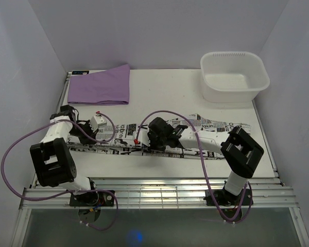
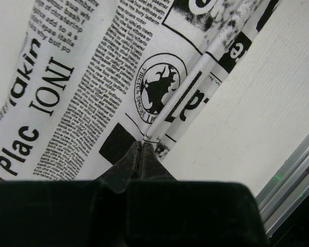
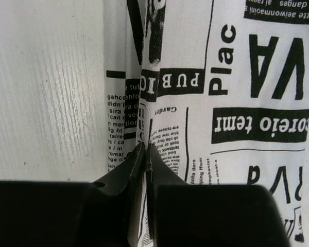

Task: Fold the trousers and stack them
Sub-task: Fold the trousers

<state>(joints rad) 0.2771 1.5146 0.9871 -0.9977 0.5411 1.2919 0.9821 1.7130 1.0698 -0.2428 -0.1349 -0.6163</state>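
Observation:
The trousers [image 1: 216, 126], white with black newspaper print, lie in a long strip across the middle of the table. My left gripper [image 1: 107, 135] is at the strip's left part, and in the left wrist view it [image 2: 141, 144] is shut on a narrow folded edge of the trousers [image 2: 92, 77], next to bare table. My right gripper [image 1: 148, 143] reaches in from the right to the strip's middle. There it [image 3: 146, 147] is shut on a raised fold of the trousers [image 3: 237, 103] near their edge.
A folded purple cloth [image 1: 100, 85] lies at the back left. A white plastic basin [image 1: 234, 76] stands at the back right. The metal rail [image 1: 159, 188] of the near table edge runs below the trousers. Purple cables loop around both arms.

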